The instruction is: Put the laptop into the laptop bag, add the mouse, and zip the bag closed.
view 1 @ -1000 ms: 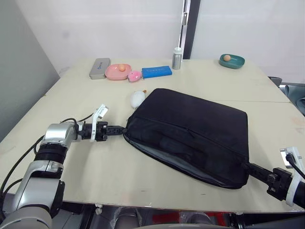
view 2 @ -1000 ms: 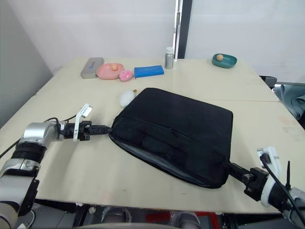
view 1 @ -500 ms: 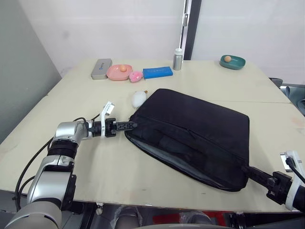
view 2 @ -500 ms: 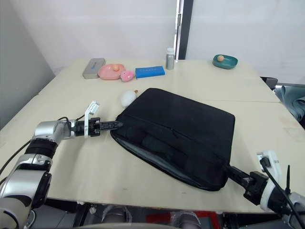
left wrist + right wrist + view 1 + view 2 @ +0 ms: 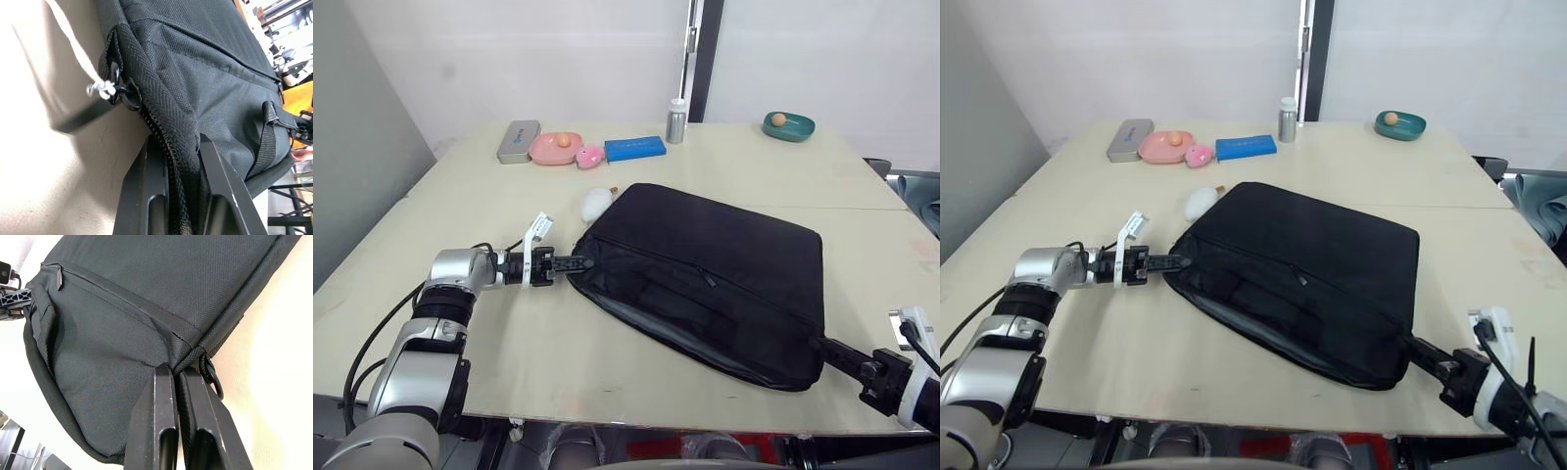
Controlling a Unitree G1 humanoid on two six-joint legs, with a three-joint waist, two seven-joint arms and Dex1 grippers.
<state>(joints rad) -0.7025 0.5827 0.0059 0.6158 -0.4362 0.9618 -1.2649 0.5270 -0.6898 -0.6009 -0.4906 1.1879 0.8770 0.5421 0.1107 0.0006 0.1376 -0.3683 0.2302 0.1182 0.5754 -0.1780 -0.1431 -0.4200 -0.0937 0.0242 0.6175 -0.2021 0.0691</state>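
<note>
The laptop bag (image 5: 705,284) lies flat mid-table (image 5: 489,196), its left corner now clamped in the left claw (image 5: 584,262), which has closed in over the last second, while the right claw (image 5: 177,374) pinches the opposite corner, apparently bracing it for zipping.

Head cams look down; wrist cams close on laptop bag (image 5: 705,279).
</note>
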